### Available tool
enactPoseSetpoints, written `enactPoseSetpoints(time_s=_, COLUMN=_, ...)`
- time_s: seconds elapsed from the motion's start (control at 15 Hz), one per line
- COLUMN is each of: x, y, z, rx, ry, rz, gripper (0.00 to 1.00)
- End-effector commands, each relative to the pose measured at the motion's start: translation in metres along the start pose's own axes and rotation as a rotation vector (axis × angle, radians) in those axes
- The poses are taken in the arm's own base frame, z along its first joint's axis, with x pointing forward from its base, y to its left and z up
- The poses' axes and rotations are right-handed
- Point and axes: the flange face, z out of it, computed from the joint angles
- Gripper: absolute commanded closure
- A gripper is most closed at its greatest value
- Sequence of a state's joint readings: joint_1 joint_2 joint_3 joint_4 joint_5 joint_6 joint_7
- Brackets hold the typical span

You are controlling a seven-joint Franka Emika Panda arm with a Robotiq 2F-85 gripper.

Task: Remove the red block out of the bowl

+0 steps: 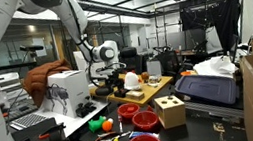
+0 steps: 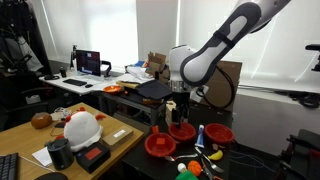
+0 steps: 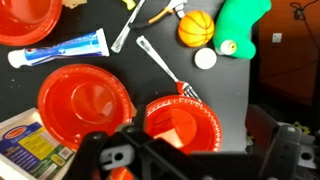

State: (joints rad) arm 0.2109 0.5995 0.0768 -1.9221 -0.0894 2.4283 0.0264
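Hovering with pincer (image 2: 172, 108) over red bowl (image 3: 208, 112); it is released. Could clamp rim instead of barely discernible red block, tipping it against fork (image 3: 160, 62).

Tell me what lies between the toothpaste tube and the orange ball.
In the wrist view, a slanted silver utensil lies between tube and ball, with a fork starting just below.
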Motion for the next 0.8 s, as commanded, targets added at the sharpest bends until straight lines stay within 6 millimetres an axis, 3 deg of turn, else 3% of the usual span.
enactPoseSetpoints(time_s=0.0, x=0.044, y=0.041, z=0.009, rx=-0.034, ry=0.03, rz=0.031, gripper=0.0)
enactPoseSetpoints(time_s=0.13, x=0.063, y=0.053, z=0.017, rx=-0.027, ry=0.042, rz=0.024, gripper=0.0)
enactPoseSetpoints(time_s=0.27, x=0.076, y=0.052, z=0.026, rx=-0.024, ry=0.051, rz=-0.015, gripper=0.0)
enactPoseSetpoints(time_s=0.73, x=0.089, y=0.038, z=0.068, rx=-0.016, ry=0.017, rz=-0.25, gripper=0.0)
